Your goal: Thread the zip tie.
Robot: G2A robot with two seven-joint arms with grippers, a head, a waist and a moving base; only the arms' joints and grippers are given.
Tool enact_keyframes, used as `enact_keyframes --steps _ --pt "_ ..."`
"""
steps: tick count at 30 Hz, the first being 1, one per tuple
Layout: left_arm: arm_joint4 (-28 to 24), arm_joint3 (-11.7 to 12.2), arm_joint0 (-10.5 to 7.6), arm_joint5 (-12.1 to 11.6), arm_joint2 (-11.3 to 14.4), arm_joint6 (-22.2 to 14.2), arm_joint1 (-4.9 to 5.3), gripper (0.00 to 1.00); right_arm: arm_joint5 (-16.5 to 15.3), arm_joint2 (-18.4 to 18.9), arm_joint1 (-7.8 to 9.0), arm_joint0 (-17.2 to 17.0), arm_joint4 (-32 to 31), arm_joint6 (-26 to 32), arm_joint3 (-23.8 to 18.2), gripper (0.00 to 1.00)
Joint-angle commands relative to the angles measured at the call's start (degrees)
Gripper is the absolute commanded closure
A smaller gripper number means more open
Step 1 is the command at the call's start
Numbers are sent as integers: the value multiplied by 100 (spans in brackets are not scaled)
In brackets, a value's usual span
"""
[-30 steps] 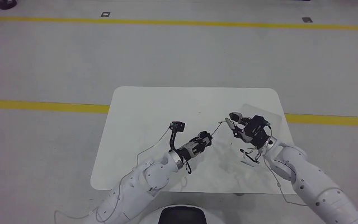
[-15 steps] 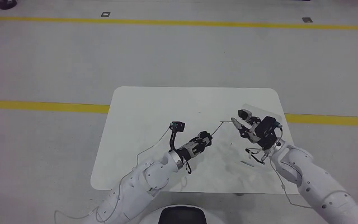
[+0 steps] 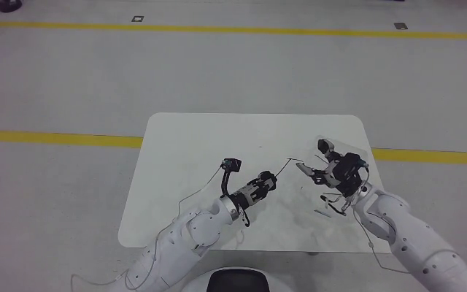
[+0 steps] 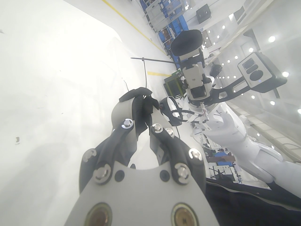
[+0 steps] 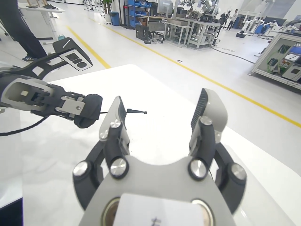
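Black nylon strap: the zip tie (image 3: 284,166) is sticking out of the left gripper (image 3: 266,177), whose jaws are pinching its near end above the white table (image 3: 197,146).

From above, you are watching the strap run toward about 2 o'clock from that pinch, then kink toward 3 o'clock at its far end.

The right gripper (image 3: 317,160) is standing spread wide and holding nothing, with its mouth facing roughly 10 o'clock. The strap's free end is lying just outside that mouth, at about 9 o'clock of the gap and not yet between the jaws. The right arm is much the nearer to that end.

At the kink a short crosswise piece is showing in the left wrist view. It may be the head with the tail through it, but the strap is too thin there to tell.

Judging by this, you are facing a short advance along the 9 o'clock line, with the jaws straddling the tip across its long axis.
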Motion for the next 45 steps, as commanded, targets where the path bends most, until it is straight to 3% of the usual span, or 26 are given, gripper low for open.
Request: enact_keyframes --steps 1,3,16,22,27,32,39,42,45 --pt "0 0 0 0 0 0 0 100 0 6 14 -22 -31 -40 -20 4" --pt "0 0 0 0 0 0 0 100 0 24 34 -58 -98 -143 -35 0" --pt "-30 -50 31 21 -10 30 3 100 0 272 214 -308 -283 -968 166 0" --pt "-437 -94 11 -243 -125 -532 48 100 0 356 253 -288 -275 -1023 352 0" --pt "-766 -218 73 -528 -259 -959 110 100 40 375 153 -170 -309 -774 444 0" --pt "-831 -330 204 -987 -339 -1033 165 100 276 274 28 -77 -618 -527 469 11" --pt "-1183 -552 311 -996 -436 -1148 226 100 497 143 -132 58 -1188 -261 629 13" --pt "-1208 -552 312 -996 -450 -1162 233 100 534 89 -201 137 -1391 -115 720 0" --pt "-1208 -552 312 -996 -450 -1162 233 100 536 54 -268 199 -1425 -66 768 0"
